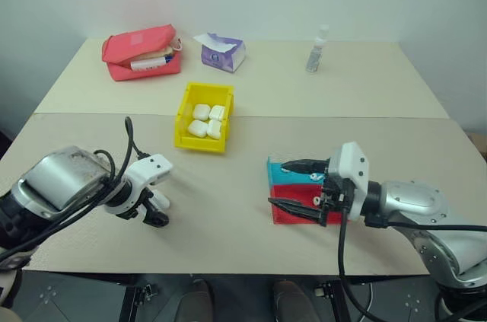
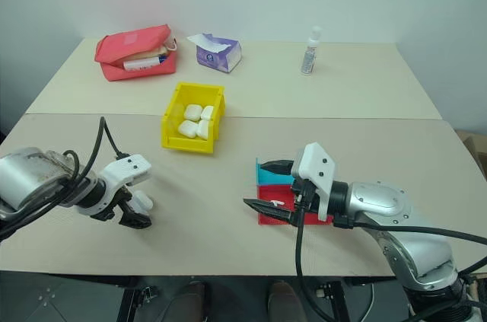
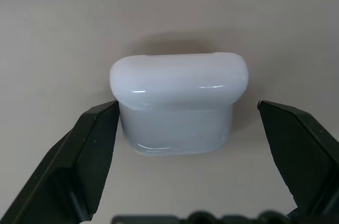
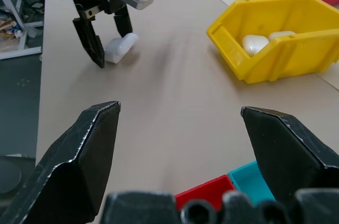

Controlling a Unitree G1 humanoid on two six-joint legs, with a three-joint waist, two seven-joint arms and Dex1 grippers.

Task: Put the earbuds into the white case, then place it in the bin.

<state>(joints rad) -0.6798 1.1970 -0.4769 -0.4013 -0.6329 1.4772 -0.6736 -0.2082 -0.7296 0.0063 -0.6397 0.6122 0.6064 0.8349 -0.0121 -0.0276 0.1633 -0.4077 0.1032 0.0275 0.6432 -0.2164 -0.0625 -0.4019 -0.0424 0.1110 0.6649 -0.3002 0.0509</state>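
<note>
Table: two boards butted together, one seam.
Bin: one, yellow, across the seam, already holding four white cases.
Trays: one teal, one red, holding earbuds, under the right gripper, fingers spread.
White case: lid shut, lying on the table between the spread fingers of the left gripper.
Grasp: centre over the body, close gently on the flat sides; glossy, likely to slip.
Earbuds: in the trays.

You're looking at a beige surface carrying a yellow bin, red pouch, tissue pack, small bottle, red tray, teal tray and a white case.
</note>
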